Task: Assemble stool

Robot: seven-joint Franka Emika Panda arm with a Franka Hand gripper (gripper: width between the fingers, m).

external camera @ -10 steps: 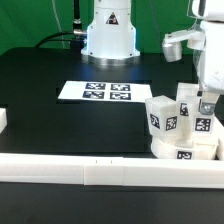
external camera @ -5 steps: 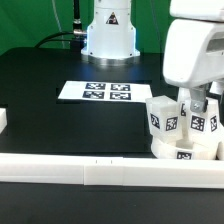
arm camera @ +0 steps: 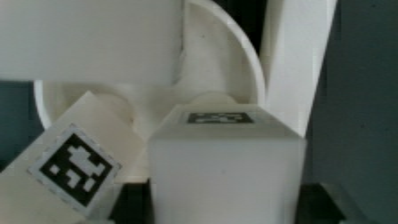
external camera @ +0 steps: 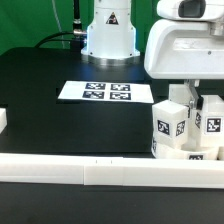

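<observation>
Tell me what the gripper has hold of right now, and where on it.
Cannot be told. The gripper is down among the upright stool legs on the seat, but the legs hide its fingertips, and the wrist view shows no clear clamp.

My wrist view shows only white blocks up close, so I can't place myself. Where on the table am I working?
Observer: The arm hangs over upright tagged legs at the exterior view's right, just behind the long white rail.
Operator: Is the marker board underneath them?
Observer: No. The marker board lies flat on the black table, apart from the legs, further back and toward the exterior view's left.
</observation>
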